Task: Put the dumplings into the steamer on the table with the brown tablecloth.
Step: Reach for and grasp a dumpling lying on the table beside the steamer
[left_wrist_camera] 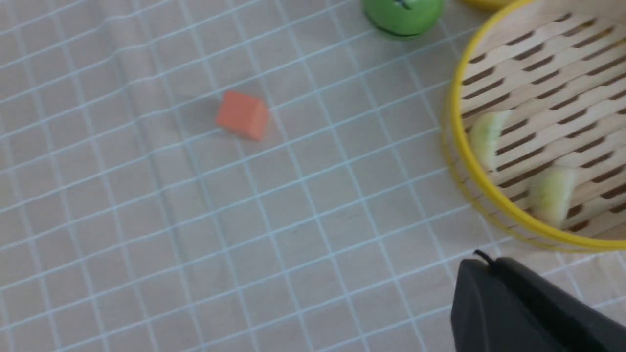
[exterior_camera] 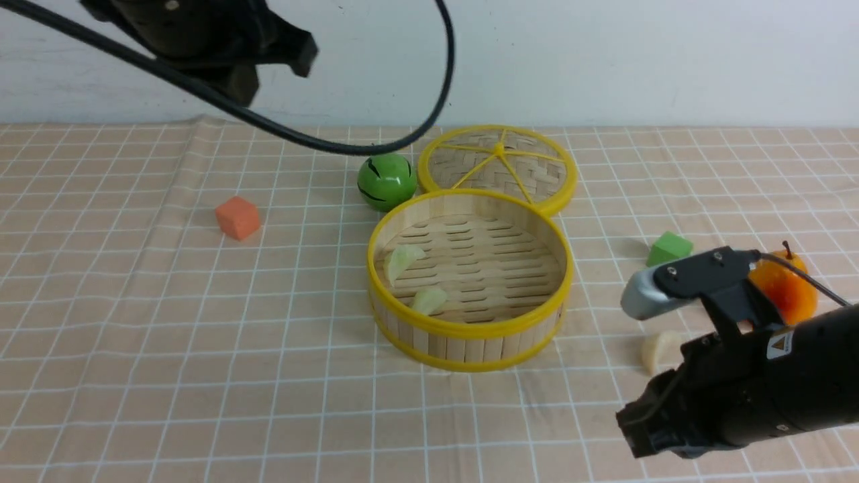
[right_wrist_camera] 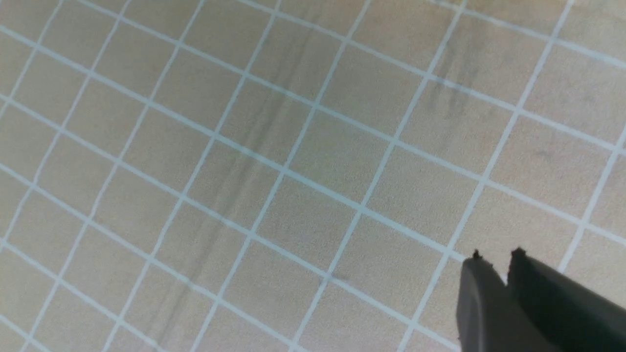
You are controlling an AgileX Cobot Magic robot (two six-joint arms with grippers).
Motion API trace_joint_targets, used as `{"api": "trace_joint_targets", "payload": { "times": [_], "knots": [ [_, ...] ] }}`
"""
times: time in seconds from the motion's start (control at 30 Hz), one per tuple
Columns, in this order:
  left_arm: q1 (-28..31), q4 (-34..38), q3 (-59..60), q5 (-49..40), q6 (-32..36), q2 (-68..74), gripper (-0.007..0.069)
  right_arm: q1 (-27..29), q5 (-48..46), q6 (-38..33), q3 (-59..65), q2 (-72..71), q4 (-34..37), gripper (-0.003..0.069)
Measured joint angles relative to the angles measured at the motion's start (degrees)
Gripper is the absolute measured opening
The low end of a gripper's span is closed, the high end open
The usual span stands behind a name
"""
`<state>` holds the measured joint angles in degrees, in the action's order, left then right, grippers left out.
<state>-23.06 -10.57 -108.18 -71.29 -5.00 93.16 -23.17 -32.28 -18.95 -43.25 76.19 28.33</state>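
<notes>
A: How is the left arm [exterior_camera: 194, 33] posed?
B: It's raised high over the far left of the tabletop, black, with a thick cable looping off toward the middle. In its wrist view the left gripper [left_wrist_camera: 484, 266] is one dark wedge, jaws pressed together with nothing between them.

A: What lies below it?
B: The brown tablecloth [exterior_camera: 134, 349], tan-peach with a thin white grid, slightly wrinkled. A matte orange cube [exterior_camera: 237, 217] sits in the left half, nearer the far edge.

A: And the middle?
B: A glossy green ball [exterior_camera: 386, 181] with dark stripes is just beside the steamer [exterior_camera: 470, 330], at its far left. The steamer is round and shallow, with upright pale wood slats, yellow rims and a slotted floor. Two dumplings [exterior_camera: 404, 260] lie inside by its left wall, waxy pale-green crescents. The nearer dumpling [exterior_camera: 429, 300] is close to the front rim. Behind the steamer, toward the far edge, lies a flat woven lid [exterior_camera: 496, 164] with yellow spokes.

A: The right side?
B: There's a green cube [exterior_camera: 669, 248], and an orange fruit [exterior_camera: 788, 292] half hidden by the right arm [exterior_camera: 772, 389]. That arm reaches in low from the right edge. A third dumpling [exterior_camera: 658, 349], cream-coloured, lies on the cloth just beside it, toward the near edge. The right gripper [right_wrist_camera: 498, 261] hangs over bare cloth, its tips parted by a thin slit, empty.
</notes>
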Motion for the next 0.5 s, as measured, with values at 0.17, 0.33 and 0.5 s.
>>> {"api": "trace_joint_targets", "payload": {
  "times": [0.17,0.33,0.5],
  "knots": [
    [0.0,-0.3,10.1,-0.1,-0.9,-12.7,-0.0013,0.1,0.0,0.0,0.0,2.4,-0.2,0.0112],
    [-0.1,-0.7,25.3,2.4,-2.9,-28.4,-0.0013,4.6,0.0,1.3,0.0,2.4,-0.8,0.0195],
    [-0.1,-2.1,44.9,13.4,-3.5,-43.0,-0.0013,12.8,-0.2,3.7,0.0,2.4,-1.4,0.0344]
  ]
}}
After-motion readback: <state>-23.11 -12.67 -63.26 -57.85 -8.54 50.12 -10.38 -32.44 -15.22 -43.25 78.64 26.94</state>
